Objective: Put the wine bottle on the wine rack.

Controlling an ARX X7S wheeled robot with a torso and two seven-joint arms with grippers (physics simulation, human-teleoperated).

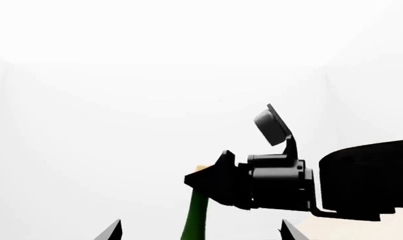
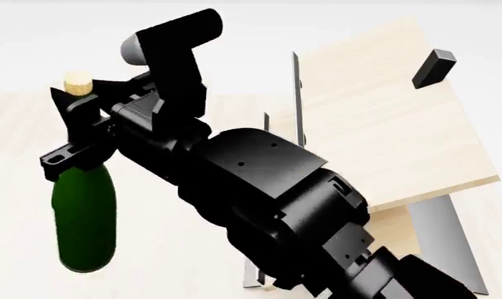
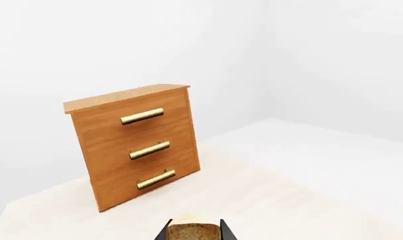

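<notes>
Right gripper (image 2: 76, 134) clamps the neck of 1 wine bottle (image 2: 83, 218) beside 1 wine rack (image 2: 375, 118) of 2 boards

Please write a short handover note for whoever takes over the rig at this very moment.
Right hand: shut on the wine bottle at its neck, just under the cork; the bottle hangs upright.
Left hand: only the fingertips show, spread apart and empty, at the bottom edge of the left wrist view.
Wine rack: beside the bottle in the head view, its slanted boards bare.
Done: the bottle is grasped.
Left: carry it across, lay it on the rack and release.
The wooden cabinet is not part of the job.
</notes>
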